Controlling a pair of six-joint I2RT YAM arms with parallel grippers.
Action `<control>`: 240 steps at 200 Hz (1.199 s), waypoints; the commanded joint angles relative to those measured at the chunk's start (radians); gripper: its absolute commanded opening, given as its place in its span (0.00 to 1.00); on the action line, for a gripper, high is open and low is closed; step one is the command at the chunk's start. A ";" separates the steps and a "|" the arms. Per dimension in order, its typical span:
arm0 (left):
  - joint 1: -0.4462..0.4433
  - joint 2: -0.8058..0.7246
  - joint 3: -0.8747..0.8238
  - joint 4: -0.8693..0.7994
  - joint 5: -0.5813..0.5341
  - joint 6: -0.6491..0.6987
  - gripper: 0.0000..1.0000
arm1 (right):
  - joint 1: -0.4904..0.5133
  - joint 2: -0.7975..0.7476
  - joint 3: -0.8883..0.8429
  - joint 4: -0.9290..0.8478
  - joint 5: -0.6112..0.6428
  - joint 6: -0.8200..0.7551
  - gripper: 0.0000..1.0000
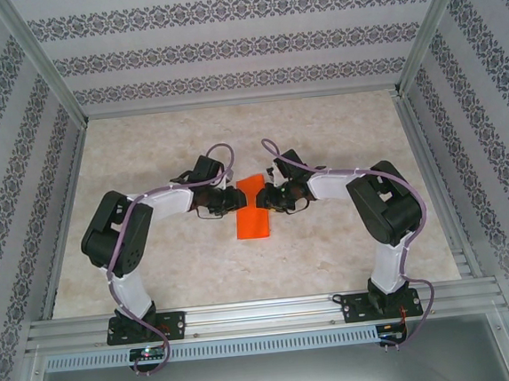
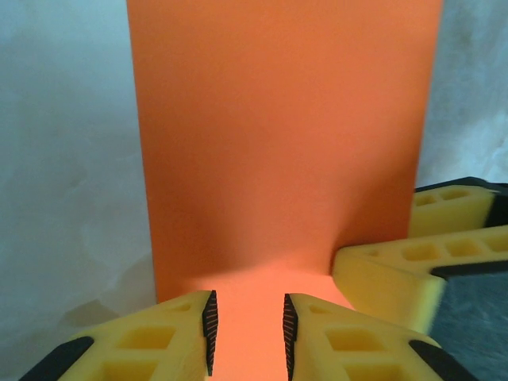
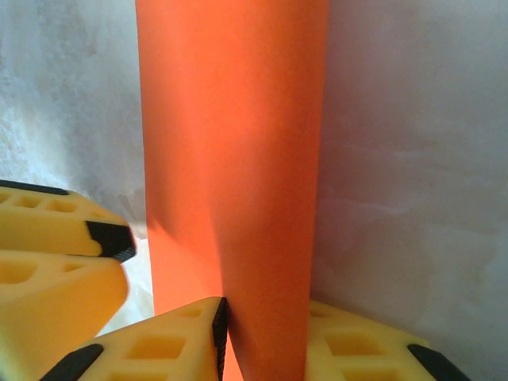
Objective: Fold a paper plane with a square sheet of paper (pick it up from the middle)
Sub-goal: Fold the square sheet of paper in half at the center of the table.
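The square sheet of paper (image 1: 255, 219), bright orange-red and plain, lies at the middle of the pale marbled bench (image 1: 154, 270) in my overhead view. From there it reads as a narrow strip running from 12 o'clock to 6 o'clock, with a bend across it where the two grippers meet it.

The left gripper (image 1: 230, 200) sits at the sheet's 9 o'clock edge and the right gripper (image 1: 271, 198) at its 3 o'clock edge. They face each other with the paper between them, both at the strip's upper half.

Through the left wrist camera, the orange surface fills the centre from 12 o'clock down to my fingers (image 2: 159, 341). These are yellow with ribbed black pads and stand slightly spread. Orange paper shows through the narrow gap, and neither pad visibly presses on it. At 3 o'clock the right gripper's yellow fingers reach in over the sheet's edge.

Through the right wrist camera, the paper rises as a curved band from between the fingers (image 3: 175, 341) to 12 o'clock. The right gripper is pinching it: the paper fills the gap, the pad at 7 o'clock lies against one face, and the other pad is hidden behind the sheet. The left gripper's fingers lie at 9 o'clock, just beside the paper.

Further out, the white-and-black arms (image 1: 120, 238) carry lilac cables (image 1: 220, 149), and their bases are bolted to an aluminium rail (image 1: 265, 312) at 6 o'clock. Grey patterned walls (image 1: 223, 33) enclose the bench.
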 commanded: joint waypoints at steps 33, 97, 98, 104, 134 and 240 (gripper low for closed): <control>-0.029 0.039 0.025 0.031 -0.025 0.008 0.30 | -0.016 -0.033 -0.004 -0.034 0.007 -0.044 0.33; -0.029 0.052 0.022 0.027 -0.030 0.019 0.28 | -0.021 -0.060 0.005 -0.080 0.061 -0.064 0.41; -0.029 0.052 0.022 0.026 -0.029 0.019 0.28 | -0.021 -0.058 0.006 -0.081 0.061 -0.064 0.41; -0.028 0.051 0.022 0.028 -0.029 0.018 0.28 | -0.021 -0.053 0.010 -0.084 0.061 -0.066 0.41; -0.029 0.047 0.025 0.028 -0.023 0.020 0.28 | -0.017 -0.034 0.032 -0.118 0.086 -0.090 0.41; -0.028 0.026 0.029 0.047 0.019 0.015 0.31 | -0.011 -0.008 0.045 -0.102 0.074 -0.088 0.40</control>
